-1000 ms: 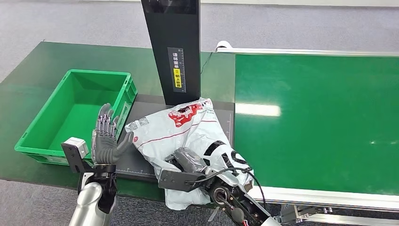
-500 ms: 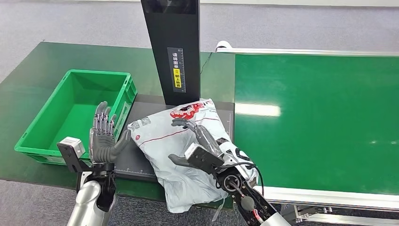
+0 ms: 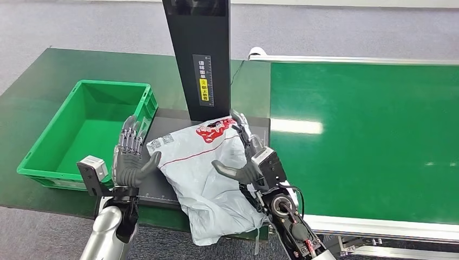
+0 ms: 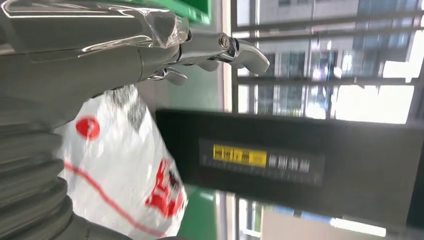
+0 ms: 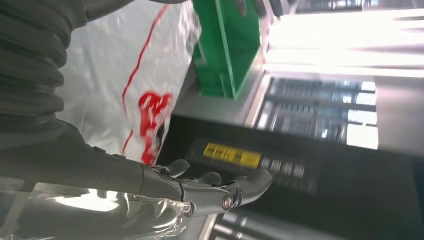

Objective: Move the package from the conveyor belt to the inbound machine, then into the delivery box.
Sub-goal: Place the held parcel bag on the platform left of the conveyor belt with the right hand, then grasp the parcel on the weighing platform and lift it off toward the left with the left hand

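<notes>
Right robot hand has lifted off the package since a second ago and now stands with fingers spread, holding nothing, at the package's right edge. Left robot hand has shifted closer to the package's left edge, palm facing it, fingers apart, empty. Package is a crumpled white plastic mailer with red print and a red line, lying on the dark plate of the inbound machine, its near end overhanging the green surface. Green delivery box stands left; conveyor belt right.
</notes>
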You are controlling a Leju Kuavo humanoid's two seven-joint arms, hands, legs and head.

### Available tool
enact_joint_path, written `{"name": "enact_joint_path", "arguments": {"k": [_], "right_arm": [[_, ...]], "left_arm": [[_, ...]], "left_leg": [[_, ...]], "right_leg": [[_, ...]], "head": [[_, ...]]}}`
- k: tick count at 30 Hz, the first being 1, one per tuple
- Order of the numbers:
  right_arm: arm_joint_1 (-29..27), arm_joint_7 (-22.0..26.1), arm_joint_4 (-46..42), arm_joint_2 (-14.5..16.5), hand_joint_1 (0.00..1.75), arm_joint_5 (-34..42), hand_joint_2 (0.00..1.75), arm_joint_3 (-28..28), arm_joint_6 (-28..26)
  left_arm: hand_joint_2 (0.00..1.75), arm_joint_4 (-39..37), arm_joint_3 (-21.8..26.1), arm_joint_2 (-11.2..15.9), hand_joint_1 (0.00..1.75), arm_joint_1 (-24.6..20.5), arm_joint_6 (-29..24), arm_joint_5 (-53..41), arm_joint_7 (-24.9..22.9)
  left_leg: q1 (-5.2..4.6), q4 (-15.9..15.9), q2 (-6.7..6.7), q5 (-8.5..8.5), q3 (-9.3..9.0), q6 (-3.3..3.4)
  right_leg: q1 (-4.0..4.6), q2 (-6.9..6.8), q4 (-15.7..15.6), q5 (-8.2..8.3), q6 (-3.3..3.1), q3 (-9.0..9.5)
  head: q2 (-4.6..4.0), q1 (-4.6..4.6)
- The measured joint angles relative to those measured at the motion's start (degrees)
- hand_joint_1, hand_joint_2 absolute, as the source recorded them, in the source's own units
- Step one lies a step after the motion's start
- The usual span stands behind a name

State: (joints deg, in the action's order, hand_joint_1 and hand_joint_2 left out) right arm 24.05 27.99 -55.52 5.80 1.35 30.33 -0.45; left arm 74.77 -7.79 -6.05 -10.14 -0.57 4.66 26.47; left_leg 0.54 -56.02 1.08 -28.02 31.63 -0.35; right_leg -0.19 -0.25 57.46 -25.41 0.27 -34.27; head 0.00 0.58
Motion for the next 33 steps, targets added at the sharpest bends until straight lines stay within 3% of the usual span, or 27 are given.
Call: {"name": "enact_joint_path", "arguments": {"k": [10,19,23,29,33], "right_arm": [[-3.9,-1.5,-5.2,-1.6,0.0,2.5,1.75,-7.8,-3.7],[-5.6,-1.7,-7.6,-2.2,0.0,1.6,1.75,-10.4,-4.8],[-7.0,-2.5,-9.7,-2.1,0.0,-1.2,1.75,-12.3,-6.3],[-9.0,-4.4,-12.1,-0.4,0.0,-6.1,1.75,-15.8,-3.9],[-10.1,-4.9,-13.1,0.9,0.0,-8.2,1.75,-18.0,-2.2]], "left_arm": [[1.75,-1.8,-6.2,0.9,0.0,-0.9,0.2,-8.2,-1.9],[1.75,-3.5,-8.2,1.2,0.0,-2.3,-1.2,-12.0,-3.4],[1.75,-7.3,-10.9,1.4,0.0,-5.4,-3.9,-27.0,-10.4],[1.75,-17.1,-16.7,1.1,0.0,-11.0,-4.5,-52.5,-23.9],[1.75,-20.3,-17.3,0.3,0.0,-12.8,-2.2,-61.1,-27.3]], "left_leg": [[0.0,0.0,0.01,-0.01,0.03,0.01],[0.0,0.0,0.0,-0.01,0.0,0.0],[-0.01,0.0,-0.1,0.0,0.02,0.0],[-0.01,0.0,-0.04,0.0,0.01,0.01],[0.0,0.0,-0.07,-0.01,-0.01,0.0]], "right_leg": [[0.0,0.0,0.0,0.0,0.0,-0.02],[0.0,-0.01,0.0,0.0,0.0,-0.02],[-0.01,-0.09,0.0,0.0,0.0,0.0],[-0.02,-0.07,0.0,0.01,0.0,0.01],[-0.01,-0.08,0.0,0.0,0.0,0.04]], "head": [[0.0,0.0],[0.0,0.01],[0.0,0.0],[0.0,0.01],[0.0,0.01]]}}
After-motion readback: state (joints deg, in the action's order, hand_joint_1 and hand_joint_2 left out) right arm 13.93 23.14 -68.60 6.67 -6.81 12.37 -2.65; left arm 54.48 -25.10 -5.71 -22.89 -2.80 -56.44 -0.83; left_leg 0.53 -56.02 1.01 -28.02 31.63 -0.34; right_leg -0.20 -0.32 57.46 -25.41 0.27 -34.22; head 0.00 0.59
